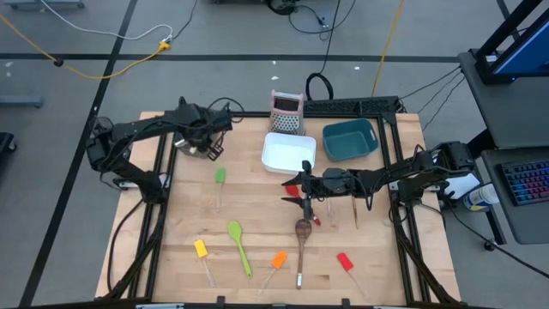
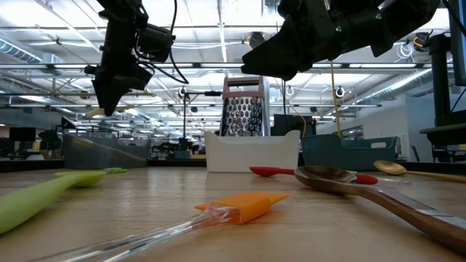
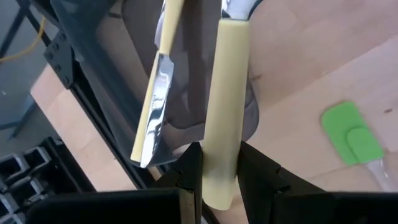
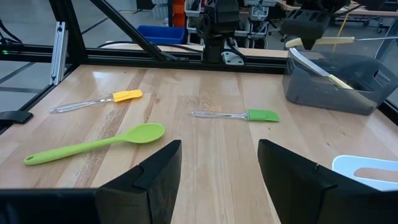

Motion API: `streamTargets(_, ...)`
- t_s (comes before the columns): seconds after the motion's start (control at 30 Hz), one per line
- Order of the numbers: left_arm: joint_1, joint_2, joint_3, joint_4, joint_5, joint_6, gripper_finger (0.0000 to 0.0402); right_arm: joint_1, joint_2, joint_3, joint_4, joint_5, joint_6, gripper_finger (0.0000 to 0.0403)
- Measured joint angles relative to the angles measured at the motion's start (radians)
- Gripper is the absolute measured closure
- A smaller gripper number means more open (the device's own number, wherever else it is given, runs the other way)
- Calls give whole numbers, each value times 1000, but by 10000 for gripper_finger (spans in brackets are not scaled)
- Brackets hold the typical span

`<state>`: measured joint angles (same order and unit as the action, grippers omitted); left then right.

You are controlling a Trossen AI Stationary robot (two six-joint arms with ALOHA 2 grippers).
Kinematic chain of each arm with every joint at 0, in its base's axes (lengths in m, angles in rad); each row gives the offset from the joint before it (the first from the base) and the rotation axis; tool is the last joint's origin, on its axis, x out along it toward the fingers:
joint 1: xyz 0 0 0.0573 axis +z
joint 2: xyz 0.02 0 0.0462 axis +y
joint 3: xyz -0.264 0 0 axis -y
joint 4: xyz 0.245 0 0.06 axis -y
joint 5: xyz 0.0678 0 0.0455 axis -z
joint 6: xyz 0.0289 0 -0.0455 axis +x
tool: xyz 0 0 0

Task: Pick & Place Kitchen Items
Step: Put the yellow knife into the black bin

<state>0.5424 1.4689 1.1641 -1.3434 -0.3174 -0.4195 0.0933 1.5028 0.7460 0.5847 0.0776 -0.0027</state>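
Note:
My left gripper (image 3: pixel 221 155) hangs over the dark plastic bin (image 1: pixel 199 148) at the table's far left and is shut on a cream-handled knife (image 3: pixel 227 74). A second cream-handled knife (image 3: pixel 155 106) lies inside that bin. My right gripper (image 1: pixel 306 189) is open above mid-table, just near of the white bin (image 1: pixel 287 153), over a red spoon (image 2: pixel 273 172) and a brown spoon (image 1: pixel 302 230). A green spatula (image 4: pixel 249 115), green spoon (image 4: pixel 93 144), yellow spatula (image 4: pixel 124 96), orange spatula (image 2: pixel 244 205) and red spatula (image 1: pixel 345 262) lie flat on the wood. My left gripper pinches the knife's cream handle (image 3: pixel 224 124) near its butt end, between the two fingers. The handle runs on ahead of the fingers, its metal part at the far end. The knife is lifted clear, above the dark bin (image 3: pixel 186 93).
An upright pink-and-silver grater (image 1: pixel 286 112) stands behind the white bin, with a teal bin (image 1: pixel 350 140) to its right. A pale spoon (image 1: pixel 356 210) lies right of my right gripper. Black frame rails (image 1: pixel 159 172) run along the table's sides.

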Motion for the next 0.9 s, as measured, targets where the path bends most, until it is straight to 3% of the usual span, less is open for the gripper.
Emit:
streamTargets(0.3, 82, 0, -5, -22, 3, 17, 334, 0, 0, 0, -8, 0, 0, 195)
streamTargets(0.63, 163, 0, -151, -20, 4, 32, 334, 0, 0, 0, -7, 0, 0, 195)
streamTargets(0.9, 222, 0, -165, -32, 17, 87, 334, 0, 0, 0, -7, 0, 0, 195)
